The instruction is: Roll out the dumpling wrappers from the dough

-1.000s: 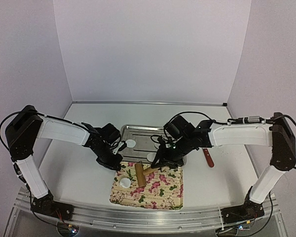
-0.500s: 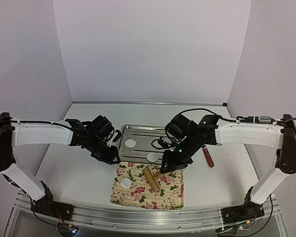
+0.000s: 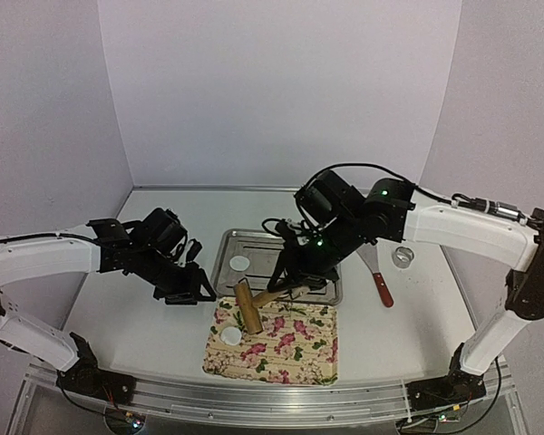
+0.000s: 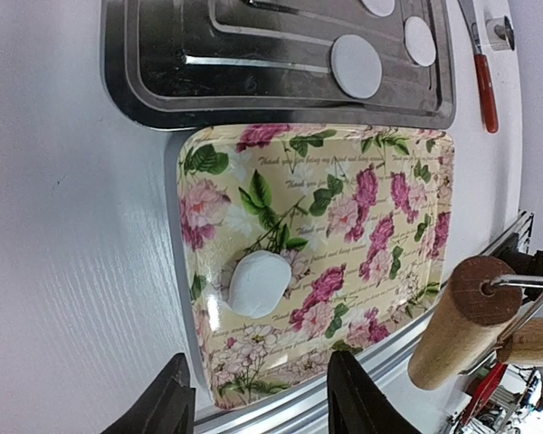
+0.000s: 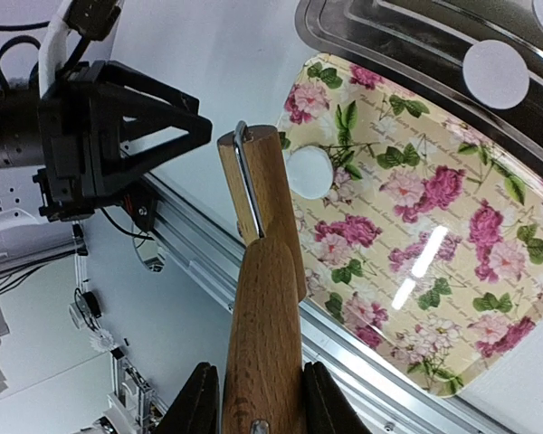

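A white dough lump (image 3: 231, 336) (image 4: 260, 282) lies at the left end of the floral tray (image 3: 299, 349). My right gripper (image 3: 287, 287) (image 5: 258, 398) is shut on the wooden handle of the rolling pin (image 3: 246, 312) (image 5: 258, 181), which hangs tilted just beside the lump. My left gripper (image 3: 190, 290) (image 4: 262, 402) stands open and holds nothing, off the floral tray's left edge. Flat round dumpling wrappers (image 4: 356, 65) (image 4: 420, 41) (image 3: 240, 263) lie in the metal tray (image 3: 254, 239) behind.
A red-handled tool (image 3: 382, 288) and a small metal ring cutter (image 3: 402, 256) lie on the white table to the right of the metal tray. The aluminium rail (image 3: 254, 399) runs along the near table edge.
My left gripper has opened and drawn back to the left, away from the floral tray. The right arm has lifted the rolling pin and swung it left toward the dough lump.
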You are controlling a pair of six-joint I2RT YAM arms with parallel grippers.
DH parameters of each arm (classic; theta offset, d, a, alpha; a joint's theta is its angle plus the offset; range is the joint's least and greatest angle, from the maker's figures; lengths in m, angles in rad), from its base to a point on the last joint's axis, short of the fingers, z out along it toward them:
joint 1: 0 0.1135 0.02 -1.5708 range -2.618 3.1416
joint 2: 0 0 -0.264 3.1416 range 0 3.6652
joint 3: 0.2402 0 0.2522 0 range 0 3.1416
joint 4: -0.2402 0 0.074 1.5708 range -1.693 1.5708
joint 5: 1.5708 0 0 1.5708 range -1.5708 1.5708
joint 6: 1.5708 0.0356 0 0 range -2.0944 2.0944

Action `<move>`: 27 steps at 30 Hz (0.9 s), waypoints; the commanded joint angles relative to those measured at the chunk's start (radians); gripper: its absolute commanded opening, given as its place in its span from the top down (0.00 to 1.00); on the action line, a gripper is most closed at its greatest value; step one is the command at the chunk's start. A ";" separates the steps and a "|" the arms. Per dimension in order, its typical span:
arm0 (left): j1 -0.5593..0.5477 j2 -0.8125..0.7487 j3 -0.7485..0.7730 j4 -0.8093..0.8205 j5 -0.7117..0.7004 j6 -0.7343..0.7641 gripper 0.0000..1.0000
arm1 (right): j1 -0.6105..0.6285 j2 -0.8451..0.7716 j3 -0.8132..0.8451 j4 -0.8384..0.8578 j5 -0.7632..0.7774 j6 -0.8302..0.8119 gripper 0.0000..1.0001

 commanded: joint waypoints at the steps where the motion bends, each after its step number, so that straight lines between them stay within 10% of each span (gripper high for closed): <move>1: 0.000 0.028 -0.004 -0.053 0.020 -0.002 0.33 | 0.003 0.116 0.100 0.029 -0.081 0.094 1.00; 27: 0.002 0.276 -0.081 0.104 0.138 0.091 0.63 | 0.004 0.412 0.257 -0.063 -0.145 0.142 1.00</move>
